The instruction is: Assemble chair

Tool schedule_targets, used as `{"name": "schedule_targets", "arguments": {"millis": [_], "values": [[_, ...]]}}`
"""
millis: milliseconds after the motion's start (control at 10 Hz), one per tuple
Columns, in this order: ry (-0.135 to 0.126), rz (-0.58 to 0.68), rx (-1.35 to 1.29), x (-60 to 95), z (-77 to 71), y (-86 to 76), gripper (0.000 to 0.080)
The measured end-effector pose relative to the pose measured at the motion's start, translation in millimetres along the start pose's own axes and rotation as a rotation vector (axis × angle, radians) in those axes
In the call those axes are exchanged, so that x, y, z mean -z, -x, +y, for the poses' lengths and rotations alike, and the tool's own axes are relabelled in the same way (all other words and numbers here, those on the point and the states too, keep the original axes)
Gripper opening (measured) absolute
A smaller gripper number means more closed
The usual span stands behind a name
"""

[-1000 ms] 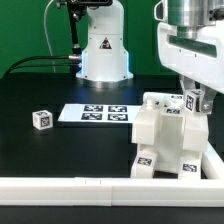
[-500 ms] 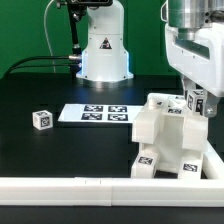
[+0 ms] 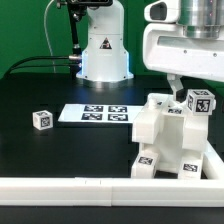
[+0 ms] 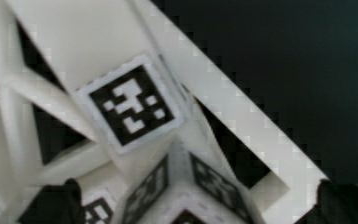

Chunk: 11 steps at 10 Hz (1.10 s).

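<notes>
White plastic chair (image 3: 168, 140), part-built, at the black table's (image 3: 60, 150) near corner by the rail (image 3: 100, 190).

The exterior view shows the gripper (image 3: 186, 92) above the chair, jaws spread wide and holding nothing, a tagged cube between them on the chair's top, plus the marker board (image 3: 95, 114) and a small tagged cube (image 3: 41, 119) well apart. The wrist view shows both fingertips with a tagged cube between them, and crossing white braces (image 4: 194, 110) and tags close up.

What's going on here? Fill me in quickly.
A robot arm is putting together a small white chair, which stands mostly built by the long white rail. Its gripper hangs open just above the chair's top, holding nothing. A small tagged cube and the marker board lie on the black table.
</notes>
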State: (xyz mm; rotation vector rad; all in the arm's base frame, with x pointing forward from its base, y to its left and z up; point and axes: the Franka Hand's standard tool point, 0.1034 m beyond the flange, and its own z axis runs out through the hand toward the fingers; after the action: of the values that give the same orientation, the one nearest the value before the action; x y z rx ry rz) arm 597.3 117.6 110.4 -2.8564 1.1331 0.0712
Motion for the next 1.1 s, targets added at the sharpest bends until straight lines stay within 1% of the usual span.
{"name": "schedule_targets", "arguments": {"millis": [100,200,300,400,500,600,700,1100], "values": [[0.0,0.0,0.03,0.0,-0.3,0.4,0.0649],[0.001,0.007,0.232,1.5,-1.1,0.6,0.0649],[-0.004,0.02,0.409,1.6,-0.5,-1.4,0.0649],[-0.006,0.034,0.483,-1.1,1.6,-2.8,0.0563],[-0.008,0.031,0.397,-1.2,1.2,-1.9,0.0415],[-0.006,0.032,0.402,-1.4,1.6,-2.3,0.0415],[-0.007,0.031,0.378,-1.6,2.0,-2.6,0.026],[-0.015,0.03,-0.011,-1.5,2.5,-3.6,0.0262]]}}
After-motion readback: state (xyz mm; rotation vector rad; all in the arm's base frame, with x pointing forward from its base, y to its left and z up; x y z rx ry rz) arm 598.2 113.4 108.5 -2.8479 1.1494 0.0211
